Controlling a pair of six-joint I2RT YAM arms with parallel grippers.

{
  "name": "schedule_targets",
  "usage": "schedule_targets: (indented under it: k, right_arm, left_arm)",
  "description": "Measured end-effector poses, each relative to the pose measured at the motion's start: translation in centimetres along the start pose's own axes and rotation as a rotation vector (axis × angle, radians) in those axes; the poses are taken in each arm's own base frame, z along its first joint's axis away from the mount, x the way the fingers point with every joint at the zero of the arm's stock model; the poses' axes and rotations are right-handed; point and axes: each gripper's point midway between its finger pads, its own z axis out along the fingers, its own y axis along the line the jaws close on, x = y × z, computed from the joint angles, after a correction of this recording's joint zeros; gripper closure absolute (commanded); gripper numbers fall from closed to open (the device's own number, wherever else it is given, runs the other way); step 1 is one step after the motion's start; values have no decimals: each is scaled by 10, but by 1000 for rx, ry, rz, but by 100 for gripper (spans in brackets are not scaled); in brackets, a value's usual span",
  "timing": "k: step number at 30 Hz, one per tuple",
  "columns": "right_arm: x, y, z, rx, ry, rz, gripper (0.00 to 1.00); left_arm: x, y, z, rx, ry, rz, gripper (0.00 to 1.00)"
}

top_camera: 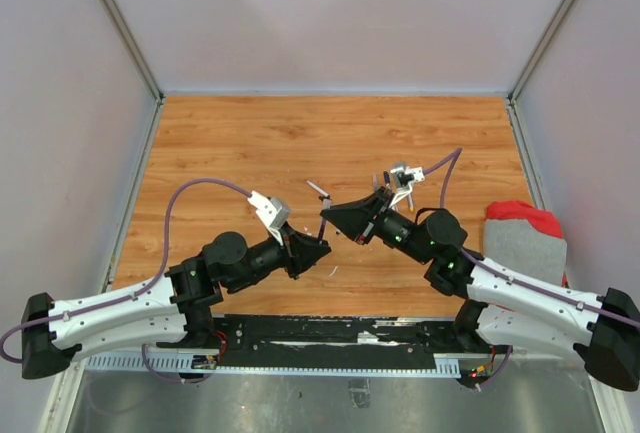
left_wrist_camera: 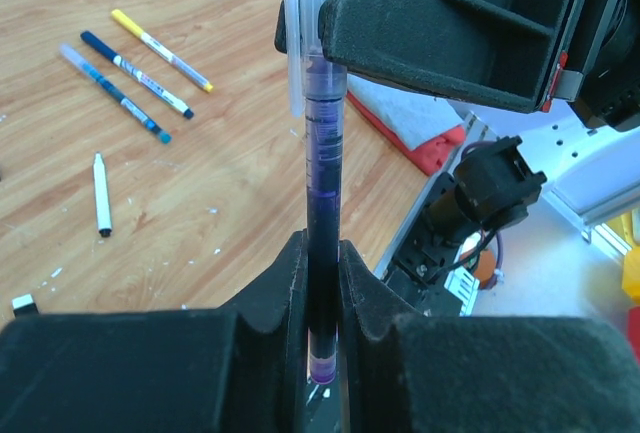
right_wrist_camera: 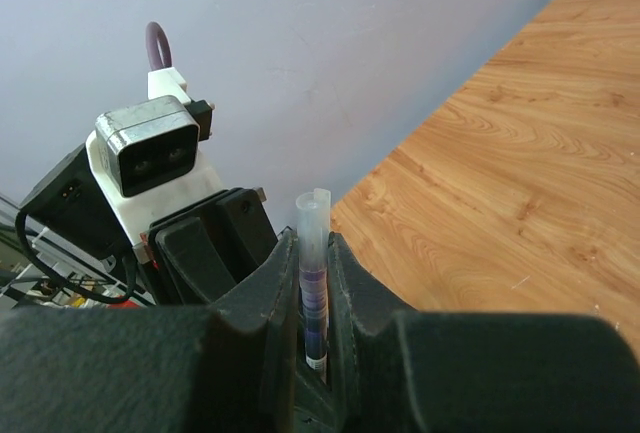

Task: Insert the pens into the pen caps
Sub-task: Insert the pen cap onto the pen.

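Wooden tabletop: warm planks boxed by grey walls, both arms meeting above the middle.
Left gripper: pinched narrow on the lower end of the purple pen.
Right gripper: pinched narrow on the clear cap, dark barrel visible inside it.
Pen axis: straight from the left fingers toward the right fingers, in line with the cap's bore.
Cap position: directly ahead of the pen and around its tip, clip on one side.
Nearer arm: neither; fingertips close together, pen bridging the gap.
Step in hand: probably pressing pen and cap together along that shared line.
Risk: any tilt between the two grips likely to bend or jam the barrel.
Spare pens: flat on the wood, well apart from both grippers.
Red-and-grey cloth: at the right edge of the table.
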Motion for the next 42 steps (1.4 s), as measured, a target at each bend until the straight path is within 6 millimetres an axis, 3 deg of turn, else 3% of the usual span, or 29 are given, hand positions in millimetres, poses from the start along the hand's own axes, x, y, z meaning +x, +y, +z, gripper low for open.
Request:
schedule_targets:
  k: [11,28,33,39,42]
  right_arm:
    - [24,-15,-12,70,-11,27,99]
    - [58,-17,-13,131,-23,49,100]
    - [55,-17,-15,145,-22,32,99]
    - [35,-5,-16,169,-6,-68,99]
    - [26,2,-15,174,0,-123,94]
  left_arm:
    - [24,4,-2,-5,97,13,100]
    - [50,13,-7,-33,205,26,100]
    - [51,11,-7,-25,207,25,100]
    - [38,3,-4,3,158,18,100]
    - [28,-3,-2,25,125,16,100]
